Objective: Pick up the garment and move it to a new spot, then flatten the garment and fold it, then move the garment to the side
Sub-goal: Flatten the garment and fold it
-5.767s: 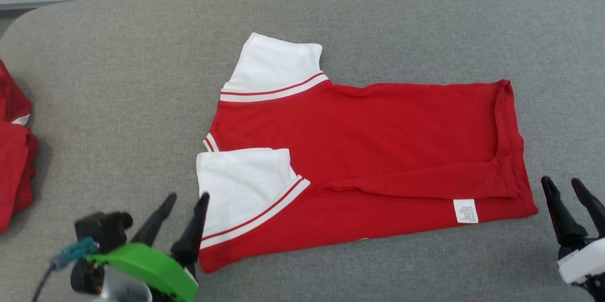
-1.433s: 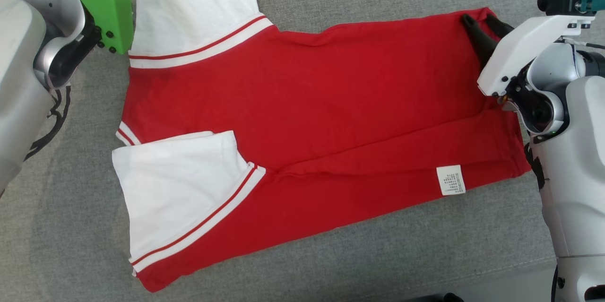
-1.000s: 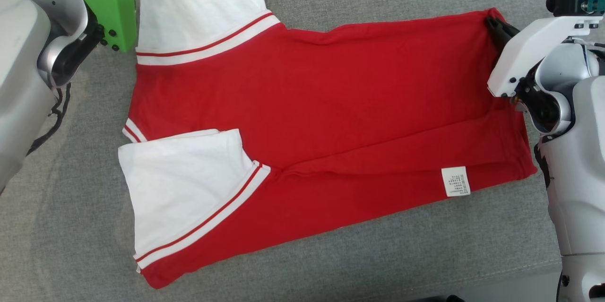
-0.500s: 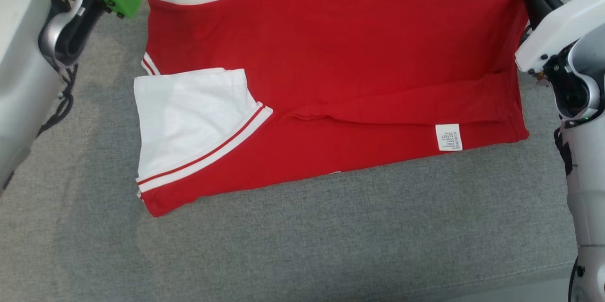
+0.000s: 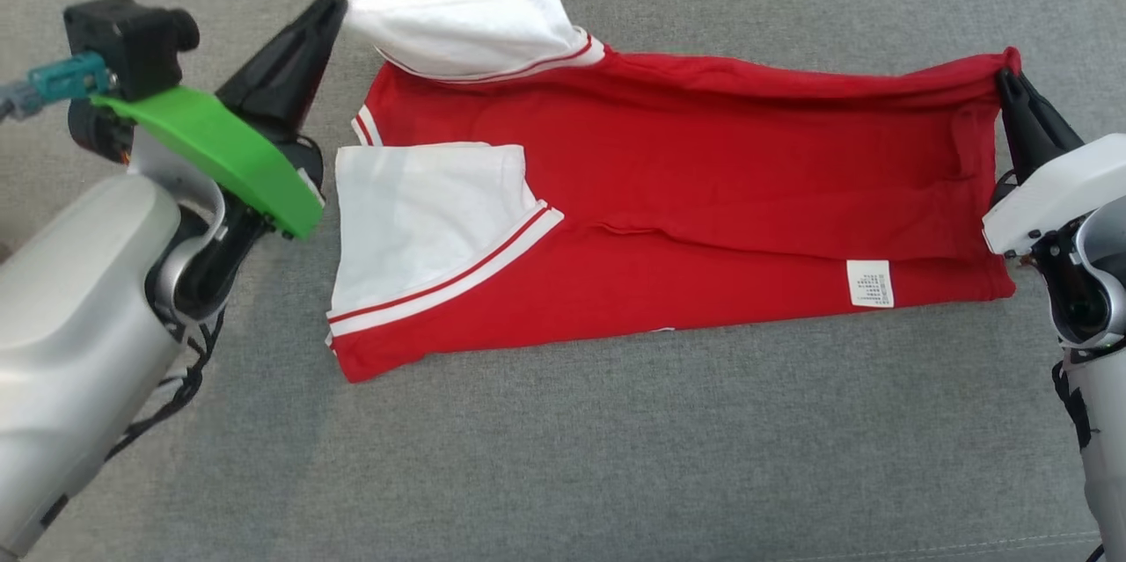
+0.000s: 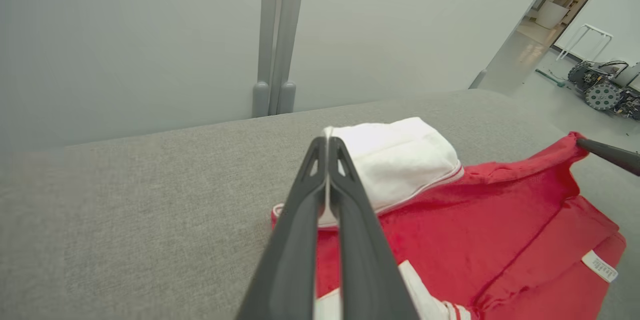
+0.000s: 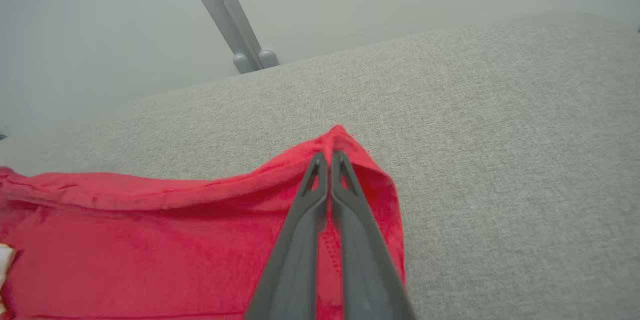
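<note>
A red garment [image 5: 686, 166] with white sleeves lies across the grey table, its far edge lifted. My left gripper [image 5: 337, 2] is shut on the far white sleeve [image 5: 466, 21], pinching its corner; the left wrist view shows that gripper [image 6: 327, 144] closed on the white sleeve [image 6: 395, 160] above the red garment [image 6: 475, 240]. At the far right corner of the red hem, my right gripper [image 5: 1005, 78] is shut on the cloth, seen again in the right wrist view as the gripper [image 7: 329, 155] clamped on the raised garment [image 7: 150, 240]. The near sleeve [image 5: 422, 219] lies flat, folded onto the body.
The grey fabric table [image 5: 616, 456] spreads wide in front of the garment and to both sides. A white care label [image 5: 869, 283] sits near the front right hem. A grey post [image 6: 277, 34] stands behind the table's far edge, and a wheeled machine [image 6: 605, 92] is on the floor beyond.
Both grippers have closed on the garment's far corners and lifted that edge, pulling it toward me; the far sleeve now curls over. The head camera has also shifted.
</note>
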Tool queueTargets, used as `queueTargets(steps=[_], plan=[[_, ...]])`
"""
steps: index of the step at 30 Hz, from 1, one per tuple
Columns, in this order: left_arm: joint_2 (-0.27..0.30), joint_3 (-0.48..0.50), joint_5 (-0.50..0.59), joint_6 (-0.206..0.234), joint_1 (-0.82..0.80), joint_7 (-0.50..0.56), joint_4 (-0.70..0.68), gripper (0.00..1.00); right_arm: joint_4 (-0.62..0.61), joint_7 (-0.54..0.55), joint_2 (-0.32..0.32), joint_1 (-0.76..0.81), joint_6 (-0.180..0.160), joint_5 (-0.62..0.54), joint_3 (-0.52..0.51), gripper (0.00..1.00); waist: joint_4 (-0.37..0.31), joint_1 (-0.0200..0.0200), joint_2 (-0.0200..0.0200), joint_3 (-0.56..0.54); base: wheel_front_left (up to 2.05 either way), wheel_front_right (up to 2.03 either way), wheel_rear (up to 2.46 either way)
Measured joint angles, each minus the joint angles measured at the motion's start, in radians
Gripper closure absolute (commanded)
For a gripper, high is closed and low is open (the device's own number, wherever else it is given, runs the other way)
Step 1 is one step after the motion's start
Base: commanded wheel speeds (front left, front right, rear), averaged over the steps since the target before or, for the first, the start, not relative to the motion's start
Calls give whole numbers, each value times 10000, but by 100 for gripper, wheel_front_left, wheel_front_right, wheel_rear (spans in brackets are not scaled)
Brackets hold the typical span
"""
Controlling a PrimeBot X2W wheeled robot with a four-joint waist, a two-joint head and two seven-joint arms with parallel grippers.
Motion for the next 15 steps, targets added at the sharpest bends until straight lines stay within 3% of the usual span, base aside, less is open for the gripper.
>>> queueTargets(steps=[9,15], plan=[[1198,115,-435,1221,2055,-222,-2558,100,255,-180,-230,582,0,222,182,100,257,0,0,-292,0,0,0],[1576,-98,-445,1921,2981,-251,-3668,100,355,-104,-393,957,0,257,-27,100,399,0,0,-336,0,0,0]])
